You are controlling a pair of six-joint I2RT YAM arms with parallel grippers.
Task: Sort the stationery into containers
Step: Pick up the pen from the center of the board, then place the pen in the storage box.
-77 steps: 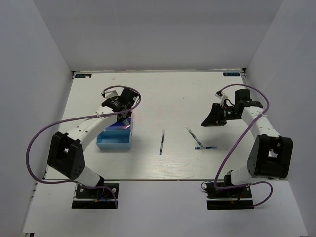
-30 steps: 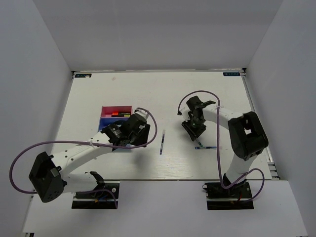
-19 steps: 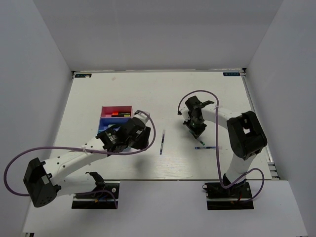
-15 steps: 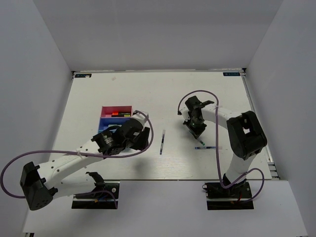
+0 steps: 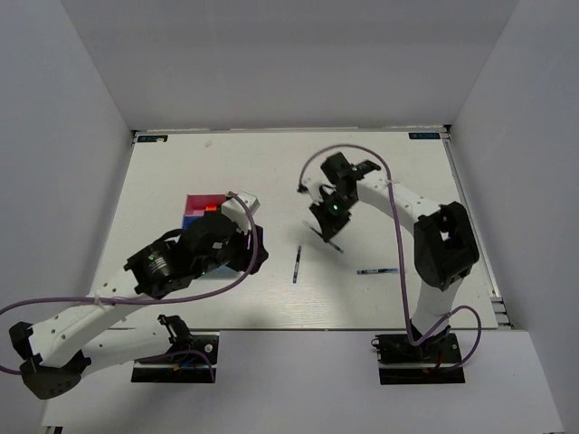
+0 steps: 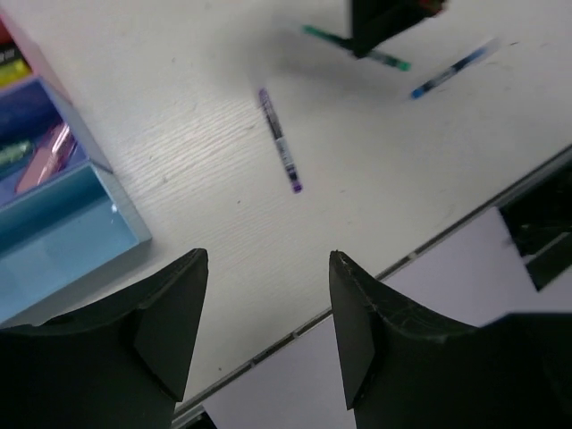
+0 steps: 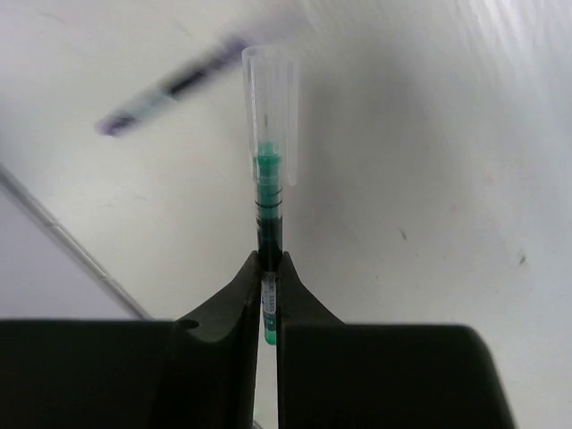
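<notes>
Top external, just right of centre: shows the right pincer point(image 5: 327, 220) clamped on a thin green pen point(image 5: 333, 242), the free end slanting towards the upper left of the frame, low over the white worktop point(image 5: 389, 172). Hard to tell whether touching the surface or just off it. From the right wrist: pinched near one end between both fingertips, clear cap at the far end, pointing straight up the frame.

Lower left of centre: shows the left pincer point(image 5: 256, 249) with jaws spread wide, gripping nothing, hanging above the worktop near its front edge. Same on the left wrist view, with bare worktop between the two dark fingers.

Left part of the top view, stacked side by side and touching: magenta-pink tray point(image 5: 194, 197) highest in the frame, dark blue tray point(image 5: 190, 220) just below it, light blue tray point(image 6: 63, 237) lowest, mostly hidden under the left arm. In the dark blue tray, at the left edge of the left wrist view: a pink highlighter point(image 6: 49, 147) and beside it a pastel green highlighter point(image 6: 9, 152).

Between the two pincers: purple pen point(image 5: 298, 264) lying loose, running up and down the frame. To its lower right: blue pen point(image 5: 377, 270), almost level in the frame, well apart from the trays.
</notes>
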